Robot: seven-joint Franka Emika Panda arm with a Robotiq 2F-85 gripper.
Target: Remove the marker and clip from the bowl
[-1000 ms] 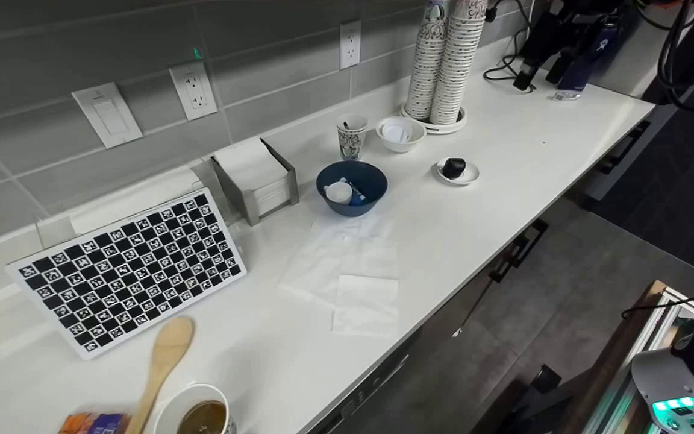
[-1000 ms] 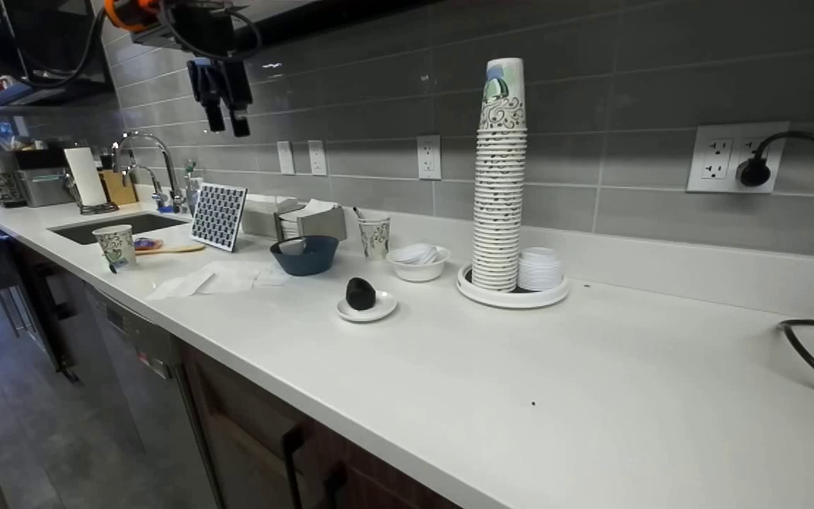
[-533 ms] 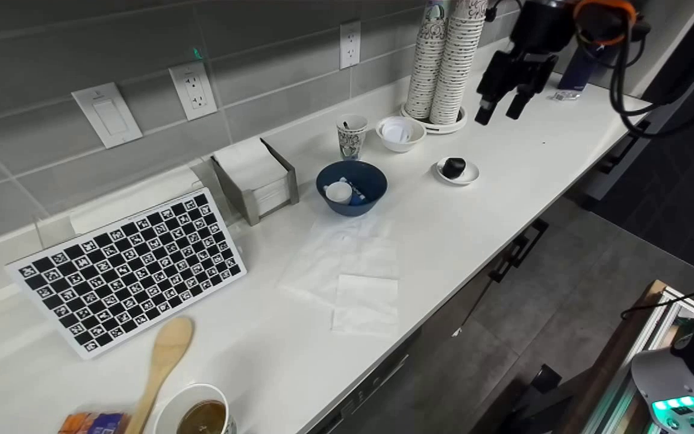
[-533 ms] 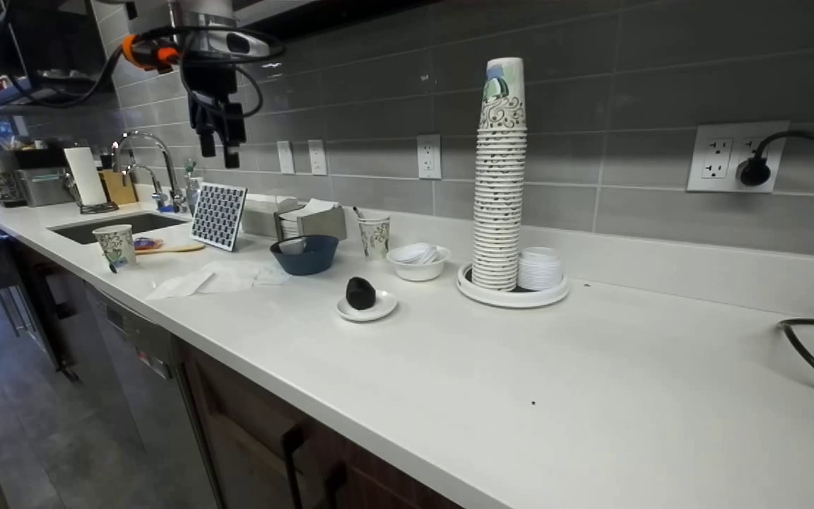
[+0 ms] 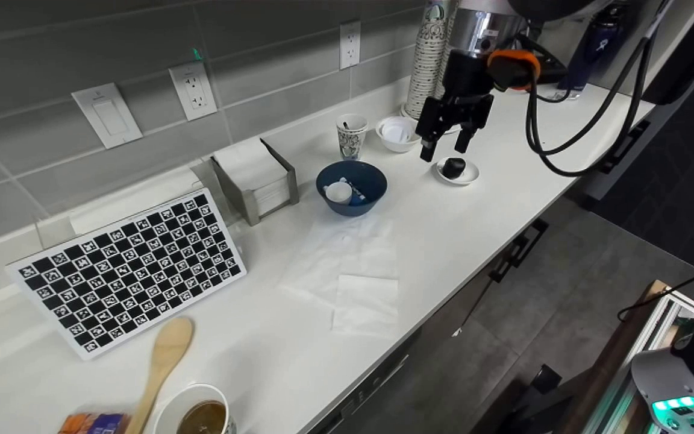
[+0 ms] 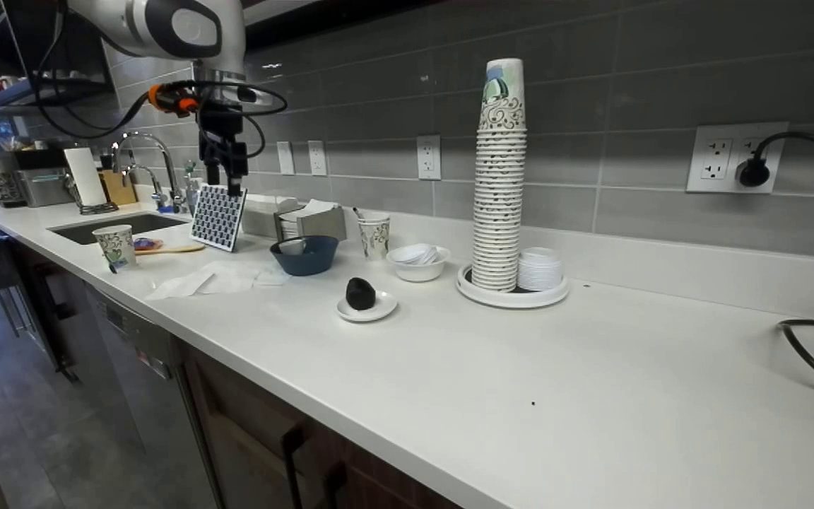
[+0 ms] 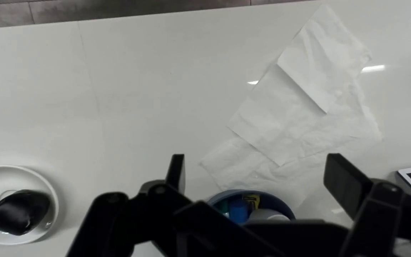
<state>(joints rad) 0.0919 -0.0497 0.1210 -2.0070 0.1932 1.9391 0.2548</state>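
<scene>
Wrist view: the jaws stand wide apart and hold nothing; past their gap lie the white worktop [image 7: 137, 89] and, toward one o'clock, loose napkins [image 7: 287, 125]. At six o'clock from the gap, partly hidden by the body of the gripper [image 7: 256, 167], sits the dark blue bowl [image 7: 276, 204]. Inside it are a white cup [image 5: 339, 193] and small coloured things [image 7: 238, 210], blue, green, and yellow with black; which is the marker and which the clip I cannot tell.

What has just changed is the reach. Over the last second the gripper has come lower in both exterior views. In an exterior view it has swung in from the two o'clock corner to hang at eleven o'clock from the white dish [image 5: 472, 173] with its black lump [image 5: 454, 168], so that it now lies toward two o'clock from the bowl and hides part of the stacked cups [image 5: 426, 66]. The bowl and its contents look unmoved.

For the task, I take this as the approach, with the removing not yet begun. The next move probably has to carry the parted jaws toward eight o'clock, as that view shows it, and then down. The cup crowds the small things, so one of the jaws could well knock it or catch the bowl's rim.
</scene>
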